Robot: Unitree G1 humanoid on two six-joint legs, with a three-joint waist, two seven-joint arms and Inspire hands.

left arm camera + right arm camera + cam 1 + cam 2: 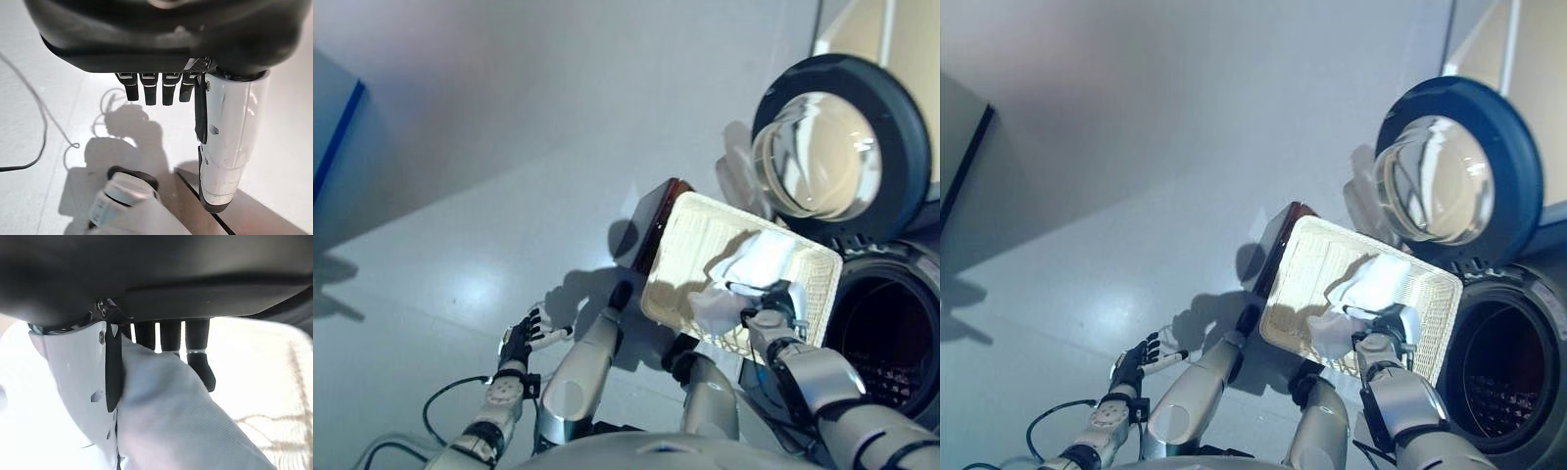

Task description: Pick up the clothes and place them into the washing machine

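Observation:
A white cloth [764,259] lies in the shallow wicker basket [695,211], which rests on a dark brown box [651,225] beside the washing machine [886,338]. My right hand [773,304] is in the basket at its near side. In the right wrist view its thumb [78,367] and fingers are closed on the white cloth [171,416]. The machine's round door [832,147] stands open and the dark drum shows. My left hand [517,343] hangs low over the floor to the left, fingers relaxed and holding nothing.
The glass door swings out above the basket's far end. A pale grey floor [460,245] spreads to the left of the box. A blue-edged panel [333,127] stands at the far left.

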